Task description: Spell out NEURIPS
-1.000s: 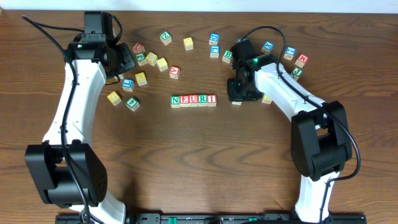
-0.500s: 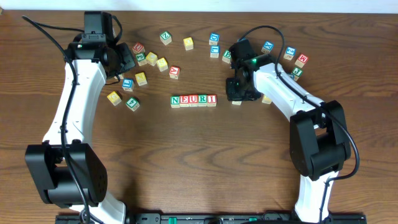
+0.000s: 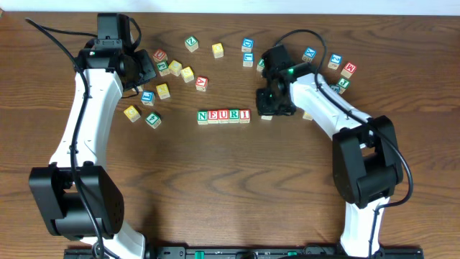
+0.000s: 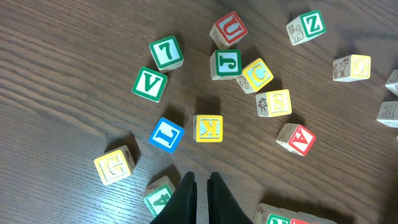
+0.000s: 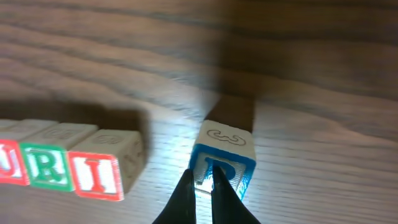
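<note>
While the left end effector (image 4: 200, 185) hangs clenched and empty above loose blocks (image 4: 208, 127), the right end effector (image 5: 202, 180) pushes the blue P block (image 5: 227, 142) just beside the NEURI row (image 3: 223, 116), not touching it.

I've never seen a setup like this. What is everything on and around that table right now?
Row of cubes: five, green and red frames, reading N E U R I, mid-table.
P cube: one, blue frame, just right of the row, with a gap between them.
Loose letter cubes: about twenty, green, red, blue and yellow, scattered along the far side.
Table: one, dark brown wood.
Arms: two, white and black, one on each side.
Left fingers: black, closed, empty, above the left scatter.
Right fingers: black, closed, tips at the P cube.
</note>
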### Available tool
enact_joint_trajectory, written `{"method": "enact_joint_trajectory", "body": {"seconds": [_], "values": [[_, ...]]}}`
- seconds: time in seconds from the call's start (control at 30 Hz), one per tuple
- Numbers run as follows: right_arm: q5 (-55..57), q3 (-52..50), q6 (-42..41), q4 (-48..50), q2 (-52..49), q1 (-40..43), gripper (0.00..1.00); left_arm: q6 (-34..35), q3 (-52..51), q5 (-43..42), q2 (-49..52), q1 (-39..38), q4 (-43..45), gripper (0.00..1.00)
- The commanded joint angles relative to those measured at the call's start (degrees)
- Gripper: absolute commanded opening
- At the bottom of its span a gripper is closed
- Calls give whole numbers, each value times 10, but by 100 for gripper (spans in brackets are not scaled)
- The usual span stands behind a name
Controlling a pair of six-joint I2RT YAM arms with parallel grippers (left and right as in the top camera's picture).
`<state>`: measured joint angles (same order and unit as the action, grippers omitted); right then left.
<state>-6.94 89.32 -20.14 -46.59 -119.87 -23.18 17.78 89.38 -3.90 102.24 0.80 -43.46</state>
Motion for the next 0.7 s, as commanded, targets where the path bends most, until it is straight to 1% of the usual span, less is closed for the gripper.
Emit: {"method": "enact_joint_trajectory", "body": {"seconds": [0.0,0.33,0.53,0.67], "values": [[-24,-3,1,0,-29,-24,6,-1,-5,9,5,1,-2,8],[-23,-3,6,1,-29,-39,6,-1,-5,9,5,1,-2,8],[-15,1,12,3,-26,-36,2,-1,-5,9,5,1,-2,9],[-11,23,12,-19,-21,-25,2,-1,-5,9,5,1,-2,8]]}}
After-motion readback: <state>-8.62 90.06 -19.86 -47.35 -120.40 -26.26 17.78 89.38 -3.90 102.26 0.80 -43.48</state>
